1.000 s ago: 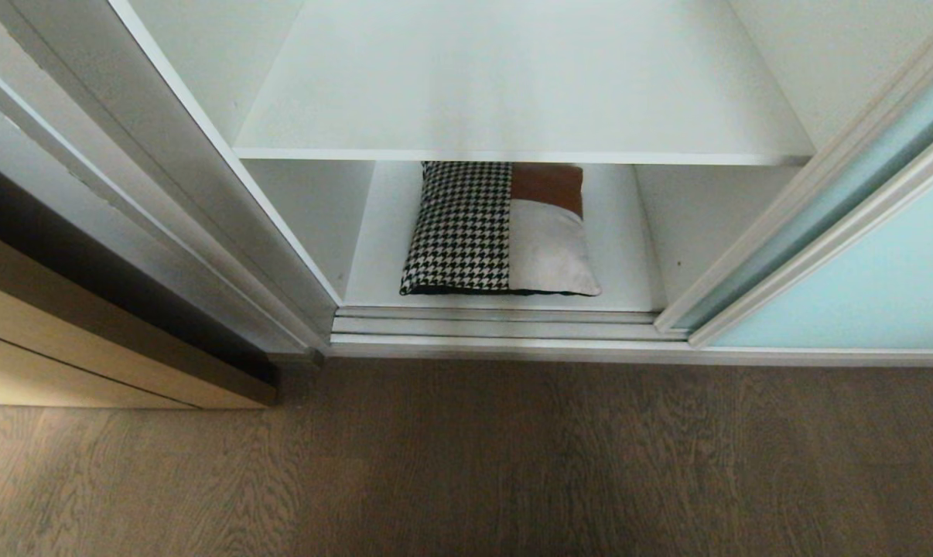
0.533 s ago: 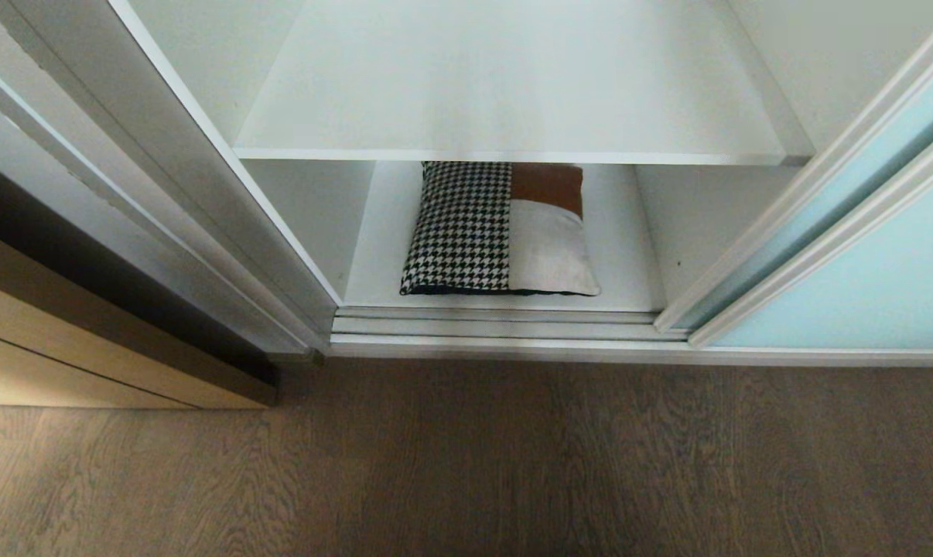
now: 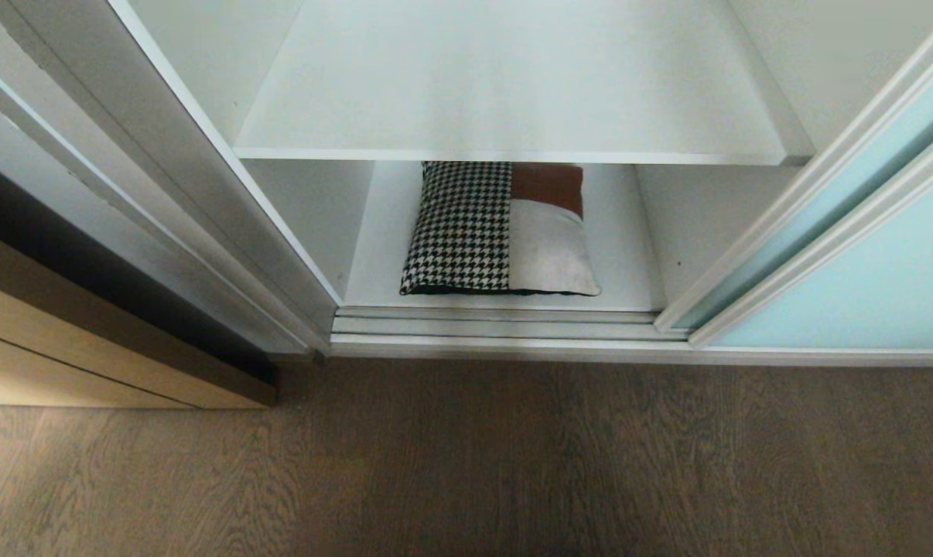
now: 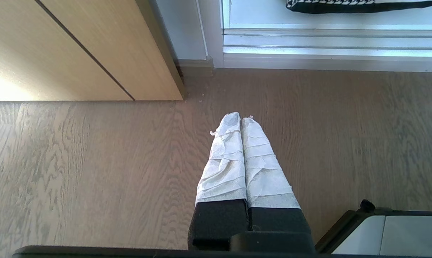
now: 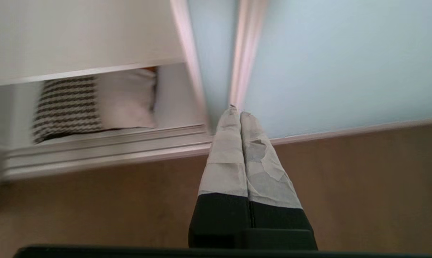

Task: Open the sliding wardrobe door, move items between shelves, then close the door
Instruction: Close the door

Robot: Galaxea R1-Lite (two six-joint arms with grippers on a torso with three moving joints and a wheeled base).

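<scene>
Frosted pale glass in brushed silver metal on the sliding wardrobe door (image 3: 861,271), matt white board shelves (image 3: 513,85), woven cloth cushion (image 3: 497,232), grained matt wood floor (image 3: 466,464).

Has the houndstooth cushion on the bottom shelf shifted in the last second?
No. The houndstooth cushion lies in the same spot on the bottom shelf, its front edge just behind the door track, as in both earlier head views.
</scene>
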